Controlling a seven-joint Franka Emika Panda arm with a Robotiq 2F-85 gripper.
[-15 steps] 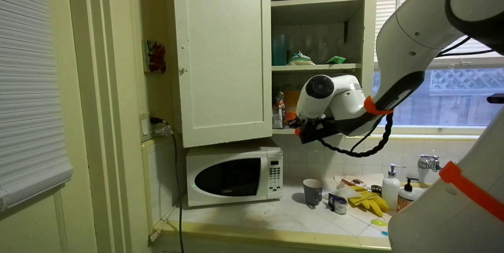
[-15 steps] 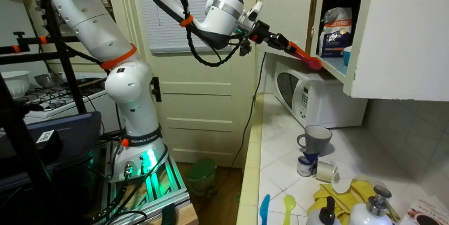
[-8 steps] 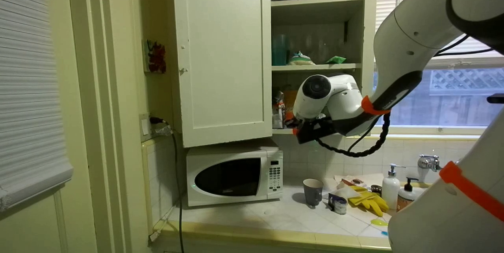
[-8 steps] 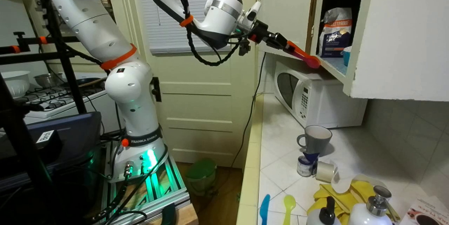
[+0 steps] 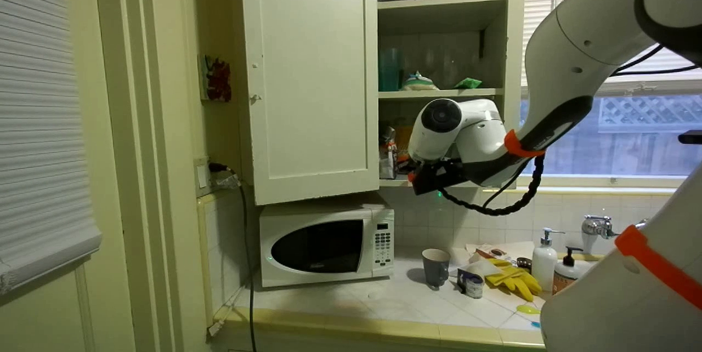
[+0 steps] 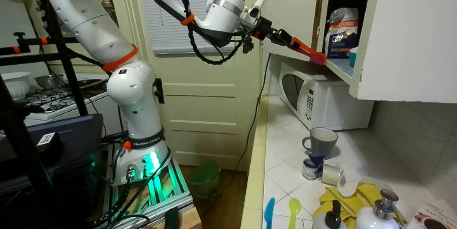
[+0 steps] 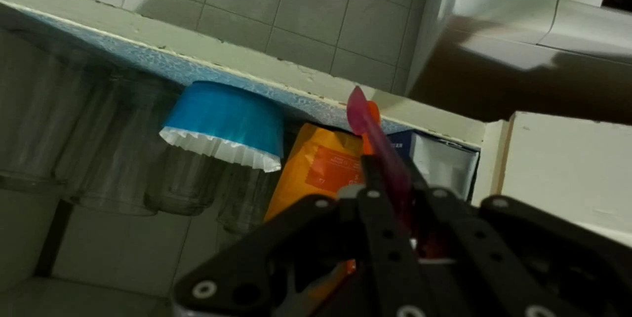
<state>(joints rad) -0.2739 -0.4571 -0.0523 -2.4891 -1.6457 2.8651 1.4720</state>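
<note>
The fingers (image 7: 384, 243) of the gripper (image 6: 292, 43) pinch a pink spoon (image 7: 386, 154) and an orange utensil (image 7: 374, 112), their tips at the left end of the cabinet shelf (image 6: 341, 72) in an exterior view; whether they touch it cannot be told. Right of them on that shelf stand a navy-and-white bag (image 6: 343, 38) and a blue ruffled cup (image 7: 222, 119). Below sits the microwave (image 6: 326, 95); nearer, on the counter (image 6: 285, 147), a gray mug (image 6: 322, 143), then yellow gloves (image 6: 358, 197).

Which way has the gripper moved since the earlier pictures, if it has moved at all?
Yes, slightly upward: in an exterior view, the gripper now sits a little higher in the picture against the microwave, which has not moved.
</note>
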